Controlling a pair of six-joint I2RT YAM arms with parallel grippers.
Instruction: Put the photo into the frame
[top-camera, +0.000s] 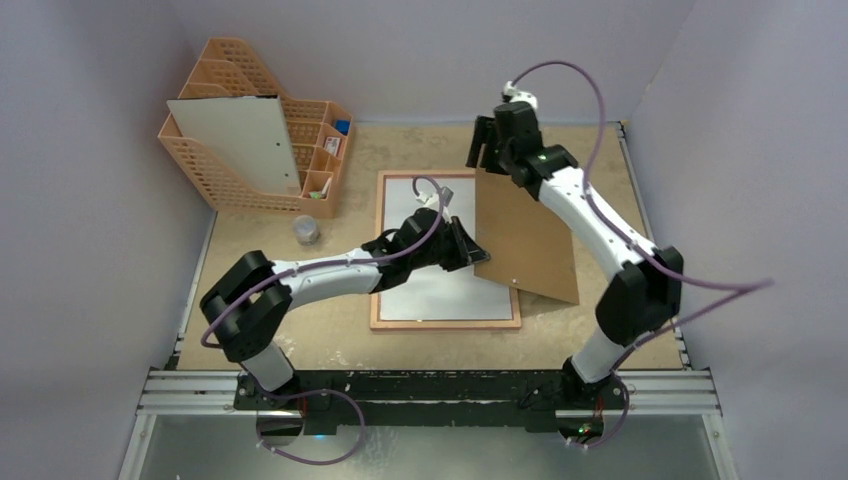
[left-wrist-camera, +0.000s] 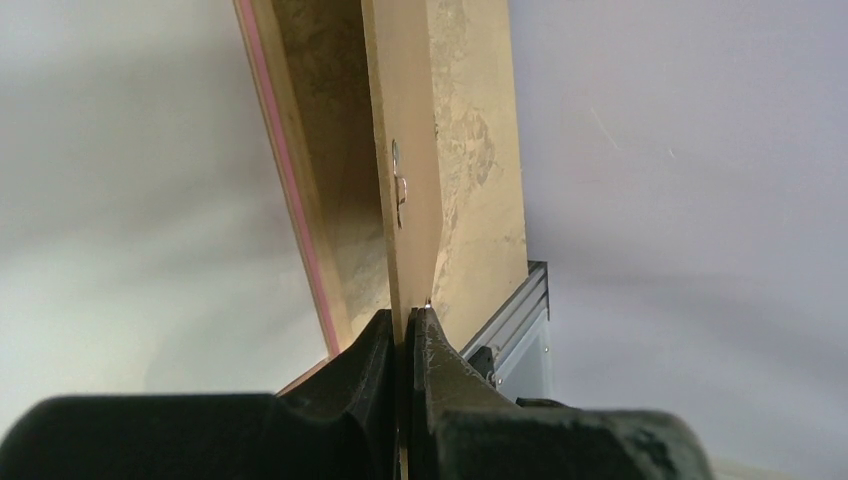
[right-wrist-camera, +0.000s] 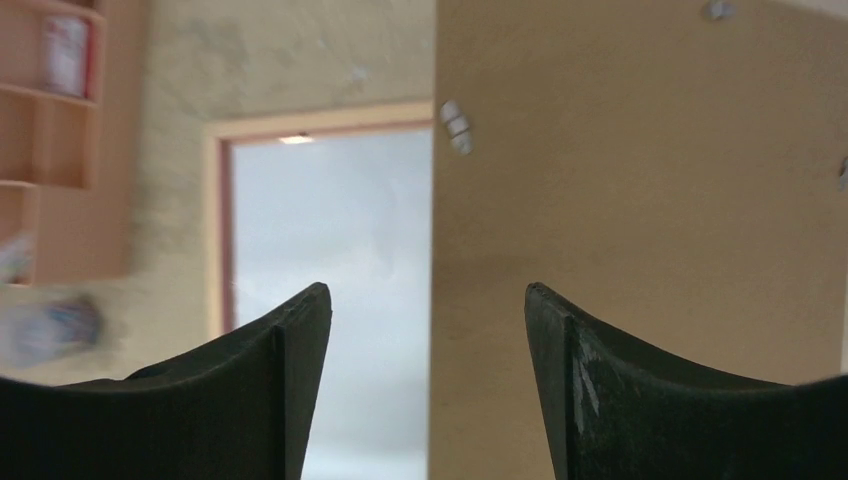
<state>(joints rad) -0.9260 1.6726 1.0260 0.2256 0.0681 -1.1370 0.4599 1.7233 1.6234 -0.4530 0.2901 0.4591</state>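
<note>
Brown board (top-camera: 530, 240) tilted over frame (top-camera: 445, 322); rack (top-camera: 207, 176) far left

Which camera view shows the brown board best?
The top view: almost the whole brown board shows, tilted over the frame. The left wrist view shows its edge in the left gripper; the right wrist view, part of its face.

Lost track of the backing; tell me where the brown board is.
Top view, right of centre: the brown board leans over the right side of the frame, its left edge pinched by the left gripper, the open right gripper at its far corner.
</note>
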